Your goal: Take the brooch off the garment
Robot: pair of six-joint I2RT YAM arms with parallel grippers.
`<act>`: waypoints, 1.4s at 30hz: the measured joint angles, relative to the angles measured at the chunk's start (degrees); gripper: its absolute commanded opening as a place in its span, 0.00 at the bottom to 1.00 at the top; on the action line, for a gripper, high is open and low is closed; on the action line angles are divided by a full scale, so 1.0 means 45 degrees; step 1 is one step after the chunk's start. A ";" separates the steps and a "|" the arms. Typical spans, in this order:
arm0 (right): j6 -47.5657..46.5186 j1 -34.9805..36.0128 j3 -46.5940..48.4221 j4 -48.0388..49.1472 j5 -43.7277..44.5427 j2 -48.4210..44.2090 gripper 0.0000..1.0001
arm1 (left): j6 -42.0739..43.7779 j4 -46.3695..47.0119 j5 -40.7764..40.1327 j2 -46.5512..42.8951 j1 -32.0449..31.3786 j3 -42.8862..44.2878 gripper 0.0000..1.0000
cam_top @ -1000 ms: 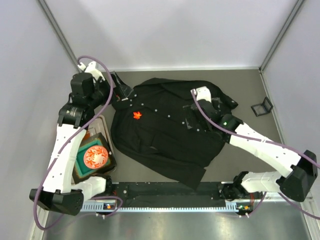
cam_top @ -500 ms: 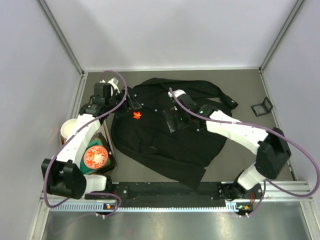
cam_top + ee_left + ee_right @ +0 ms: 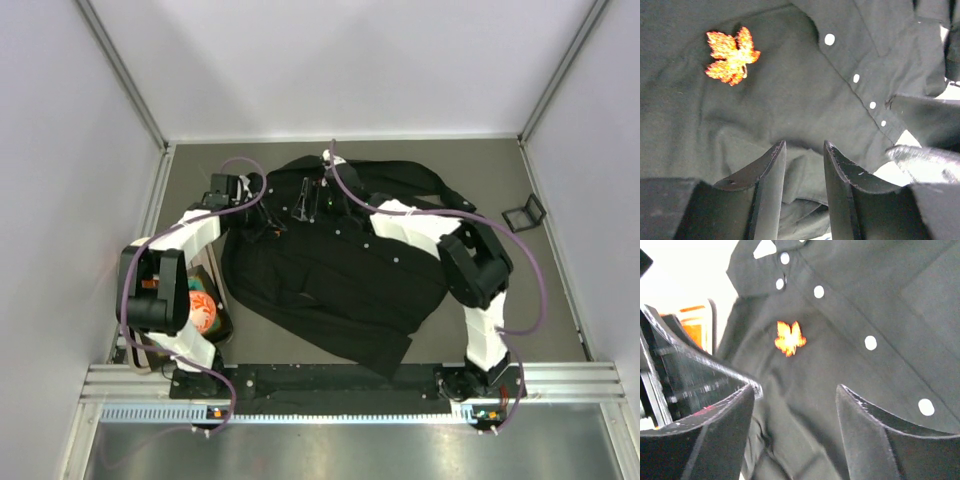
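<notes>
The garment (image 3: 330,280) is a black button-up shirt spread flat on the grey table. The brooch (image 3: 732,56), a tiny red-orange maple leaf, is pinned to its chest left of the button row. It also shows in the right wrist view as the brooch (image 3: 790,338); from above the grippers hide it. My left gripper (image 3: 804,147) hovers just short of the brooch, jaws narrowed, only fabric behind the gap. My right gripper (image 3: 795,389) hangs over the cloth (image 3: 880,305) to the right of the leaf, jaws wider and empty. From above, the left gripper (image 3: 262,215) and the right gripper (image 3: 300,205) meet at the shirt's upper chest.
A box carrying a round orange disc (image 3: 200,310) lies at the left, beside the shirt and under my left arm. A small black frame (image 3: 523,215) stands at the right. Grey walls close in the table on three sides.
Both arms have swung inward over the shirt's chest and now face each other around the brooch. Both pairs of jaws have narrowed, the left more than the right.
</notes>
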 measured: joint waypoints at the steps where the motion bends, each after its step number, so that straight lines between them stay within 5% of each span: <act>1: 0.0398 -0.0141 0.0087 0.0636 -0.0253 0.0403 0.63 | -0.0005 0.0058 -0.0063 0.0267 0.0015 0.0010 0.41; 6: 0.1316 -0.0651 0.0257 0.2720 -0.1239 0.2089 0.59 | -0.0092 0.0335 -0.0340 0.1069 0.0194 0.0389 0.38; 18: 0.1355 -0.0651 0.0908 0.3759 -0.3191 0.3347 0.36 | -0.0330 0.0860 -0.1447 0.2331 0.0335 0.0874 0.34; 42: 0.2506 -0.0427 0.2069 0.4381 -0.4896 0.5085 0.37 | -0.0952 0.2671 -0.1904 0.3730 0.0646 0.1234 0.28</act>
